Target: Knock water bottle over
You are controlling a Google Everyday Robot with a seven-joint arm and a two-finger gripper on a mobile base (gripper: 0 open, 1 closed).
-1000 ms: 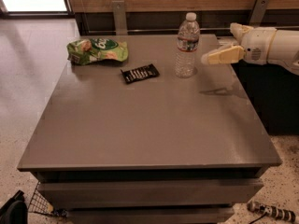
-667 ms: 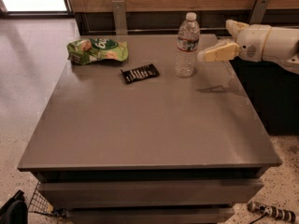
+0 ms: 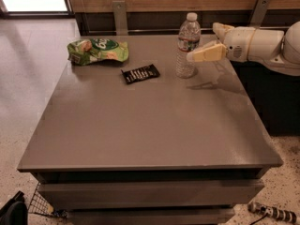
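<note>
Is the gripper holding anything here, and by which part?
Nothing is held. The gripper hangs beside the upright water bottle, one fingertip near its label.

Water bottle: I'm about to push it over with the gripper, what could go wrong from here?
1. The gripper, right of the upright water bottle, has its lower finger near the bottle's lower half; a low push may slide it instead of tipping it.
2. Pushed left, it could fall onto the black packet.
3. It stands near the back edge of the table and might roll off.
</note>
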